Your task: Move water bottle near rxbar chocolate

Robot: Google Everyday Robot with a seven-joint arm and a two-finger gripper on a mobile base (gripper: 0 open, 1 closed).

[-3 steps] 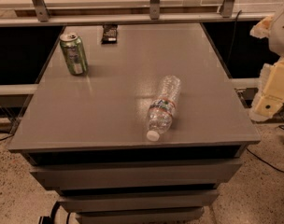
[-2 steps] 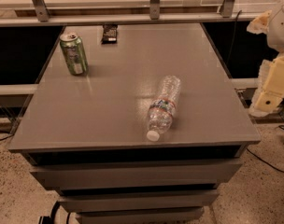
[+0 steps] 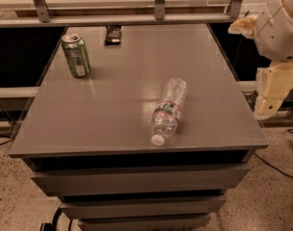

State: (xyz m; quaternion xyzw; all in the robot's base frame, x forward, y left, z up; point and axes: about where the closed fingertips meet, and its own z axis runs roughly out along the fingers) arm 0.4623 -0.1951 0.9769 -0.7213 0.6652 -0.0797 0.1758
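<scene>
Three things sit on the grey table (image 3: 108, 109), and the gripper (image 3: 270, 94) hangs beyond its edge on the right of the view.

The gripper, a cream-coloured piece below the white arm (image 3: 281, 28), sits beside the table's side edge, well apart from everything on the top. It seems to touch nothing, though I cannot tell whether it is spread or closed from this angle. The water bottle (image 3: 168, 110) lies on its side towards the near edge, right of centre, with its white cap pointing at the front rim and its red-and-white band around the middle. The rxbar chocolate (image 3: 113, 34) lies flat at the far edge, well apart from the bottle. A green can (image 3: 76, 55) stands upright near the bar at the far left corner.
</scene>
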